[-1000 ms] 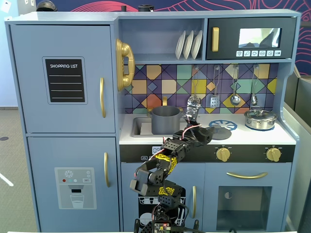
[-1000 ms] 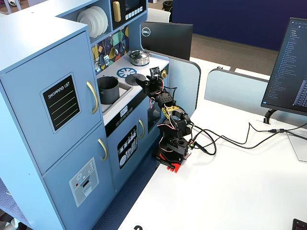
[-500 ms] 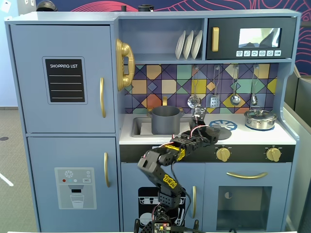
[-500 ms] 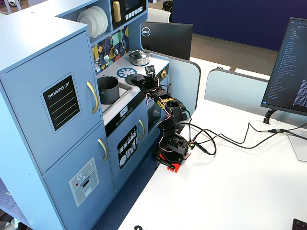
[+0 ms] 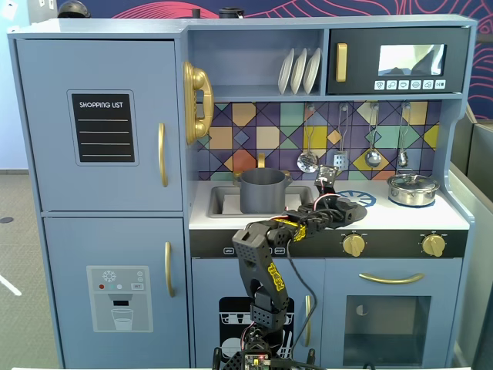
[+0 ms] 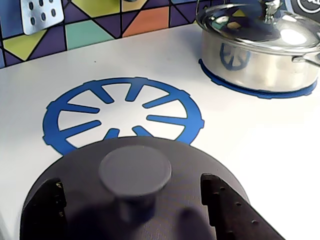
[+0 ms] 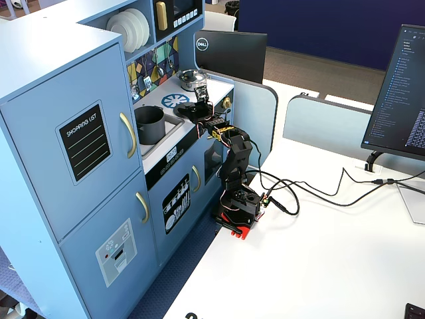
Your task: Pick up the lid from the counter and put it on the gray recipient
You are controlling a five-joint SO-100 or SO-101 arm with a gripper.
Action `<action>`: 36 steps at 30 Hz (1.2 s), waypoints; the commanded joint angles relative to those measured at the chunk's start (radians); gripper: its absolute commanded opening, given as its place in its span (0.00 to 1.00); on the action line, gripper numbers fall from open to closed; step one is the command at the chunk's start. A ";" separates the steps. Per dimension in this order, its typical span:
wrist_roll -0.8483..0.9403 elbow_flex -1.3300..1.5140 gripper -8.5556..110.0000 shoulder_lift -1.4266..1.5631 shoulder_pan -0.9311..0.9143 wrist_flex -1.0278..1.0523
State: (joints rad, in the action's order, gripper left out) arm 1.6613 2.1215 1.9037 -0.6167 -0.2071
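The lid (image 6: 195, 162) is a matte dark gray disc with a round central knob (image 6: 135, 170). It lies on the white counter and covers the near edge of a blue burner ring (image 6: 75, 107). My gripper (image 6: 132, 187) is open right above it. The fingers (image 6: 227, 200) stand either side of the knob without touching it. In both fixed views the gripper (image 5: 333, 202) (image 7: 194, 108) hangs over the counter and hides most of the lid. The gray recipient (image 5: 263, 190) (image 7: 151, 123), a dark gray pot, stands in the sink to the left.
A shiny silver pot with its own lid (image 6: 260, 50) (image 5: 412, 189) stands on the right burner. Utensils (image 5: 339, 158) hang on the tiled back wall above the counter. The sink rim (image 5: 202, 202) separates the gray pot from the cooktop.
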 commanded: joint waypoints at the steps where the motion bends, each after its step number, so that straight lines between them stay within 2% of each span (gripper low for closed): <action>1: 0.012 -0.121 0.29 -0.046 0.015 -0.048; 3: 0.015 -0.149 0.26 -0.078 0.021 -0.048; 7: 0.020 -0.169 0.08 -0.115 0.037 -0.046; 8: 0.000 -0.169 0.07 -0.117 0.040 -0.051; 19: -0.058 -0.163 0.07 -0.014 0.044 -0.049; 28: -0.058 -0.282 0.07 0.144 0.067 0.140; 36: -0.051 -0.407 0.07 0.278 0.224 0.393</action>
State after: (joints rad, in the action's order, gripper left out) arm 1.6045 1.8162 2.0770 -0.4464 0.1243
